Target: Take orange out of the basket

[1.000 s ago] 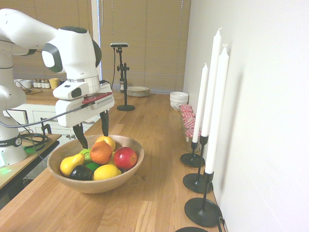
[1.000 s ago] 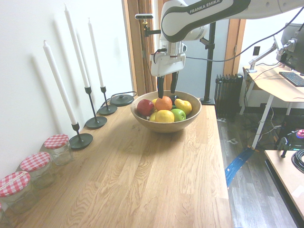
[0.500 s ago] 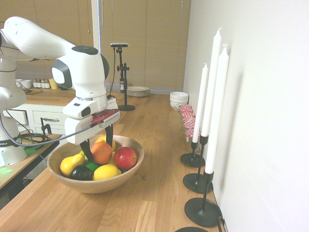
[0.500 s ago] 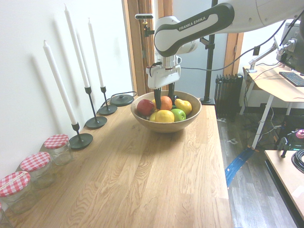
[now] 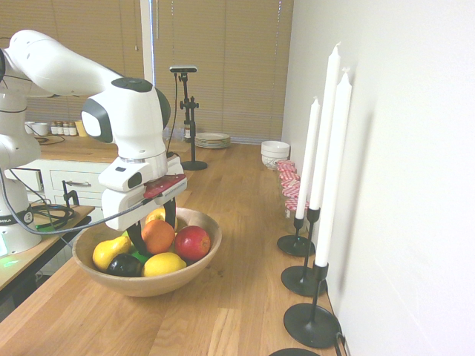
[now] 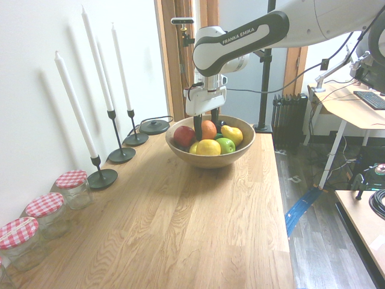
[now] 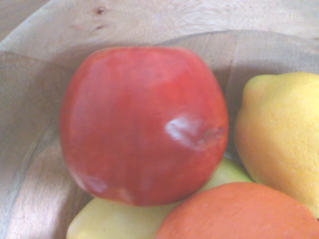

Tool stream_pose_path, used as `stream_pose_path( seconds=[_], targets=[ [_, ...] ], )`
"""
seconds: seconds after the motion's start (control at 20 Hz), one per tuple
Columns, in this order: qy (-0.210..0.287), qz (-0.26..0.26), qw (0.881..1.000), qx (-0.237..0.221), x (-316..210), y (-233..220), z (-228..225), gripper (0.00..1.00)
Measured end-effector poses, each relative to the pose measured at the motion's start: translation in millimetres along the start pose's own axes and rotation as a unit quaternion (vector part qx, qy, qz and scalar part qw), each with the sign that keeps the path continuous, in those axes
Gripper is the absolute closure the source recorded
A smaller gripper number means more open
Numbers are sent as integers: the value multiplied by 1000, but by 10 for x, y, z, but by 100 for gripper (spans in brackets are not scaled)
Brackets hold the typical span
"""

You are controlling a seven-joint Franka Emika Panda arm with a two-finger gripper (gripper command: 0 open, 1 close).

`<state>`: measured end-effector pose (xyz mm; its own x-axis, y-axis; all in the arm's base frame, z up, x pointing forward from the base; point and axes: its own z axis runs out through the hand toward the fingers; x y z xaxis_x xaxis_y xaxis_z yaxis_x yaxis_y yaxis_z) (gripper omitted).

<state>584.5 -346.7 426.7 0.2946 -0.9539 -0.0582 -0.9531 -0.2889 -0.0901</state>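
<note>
Since the earlier frames the gripper (image 5: 154, 231) has come down from above the fruit into the basket (image 5: 182, 276), and its 2 dark fingers now stand wide apart on either side of the orange (image 5: 157, 236), 1 on the left and 1 behind it on the far side; I cannot tell for certain whether either pad touches the skin, but nothing is clamped. The orange sits near the middle of the basket, resting on the other fruit, touching or just beside the red apple (image 5: 192, 242) on its right, with the yellow lemon (image 5: 164, 264) in front of it on the near side and the yellow pear (image 5: 108, 251) to the left. The wrist view shows a slice of the orange beside the red apple and the lemon, against the basket's wooden wall. As for progress, I judge the reach and the descent done; closing on the orange, lifting it clear of the rim and setting it down on the wooden counter (image 5: 223, 311) are all left. The orange is round, so it has no long axis and points no particular way; any grip across its middle should serve. The basket stands on the near part of the counter, well apart from the 3 candlesticks (image 5: 311, 324) along the right wall.
</note>
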Motion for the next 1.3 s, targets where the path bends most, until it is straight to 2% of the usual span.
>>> stream_pose_path(
  seconds=[0.35,0.5,0.7,0.85,1.1,1.3],
  targets=[
    [2,-3,1000,3,-18,-16,-41,100],
    [13,-22,999,20,-199,-141,-334,100],
    [35,-82,995,43,-934,-490,-987,100],
    [44,-118,991,48,-1615,-744,-1207,100],
    [63,-166,984,34,-2731,-1074,-1057,100],
    [70,-181,981,18,-3137,-1138,-764,100]
  ],
)
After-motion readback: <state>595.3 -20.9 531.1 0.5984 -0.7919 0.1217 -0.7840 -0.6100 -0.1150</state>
